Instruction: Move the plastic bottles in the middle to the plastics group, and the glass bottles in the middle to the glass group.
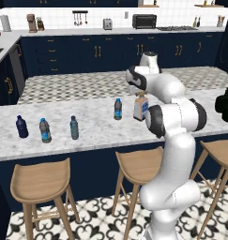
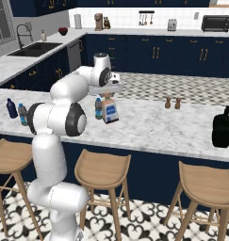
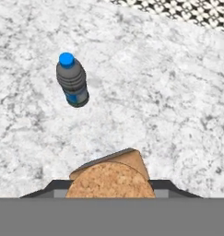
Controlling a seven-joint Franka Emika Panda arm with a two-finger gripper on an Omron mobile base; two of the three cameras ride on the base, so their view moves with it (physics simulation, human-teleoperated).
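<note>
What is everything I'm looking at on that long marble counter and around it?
Water bottles: two, clear-grey with blue caps; one on the left between the navy and teal bottles, one mid-counter.
Navy bottle: one, far left.
Teal bottle: one, left.
Glass bottle: one, pale with cork stopper, mid-counter.
Black bottles: two, far right.
Shakers: two, brown, counter's far edge.
Stools: three, wooden, in front of the counter.
Toaster oven: one, black, back counter.
Sink: one, far left.
Gripper: shut on the glass bottle's stopper.
</note>
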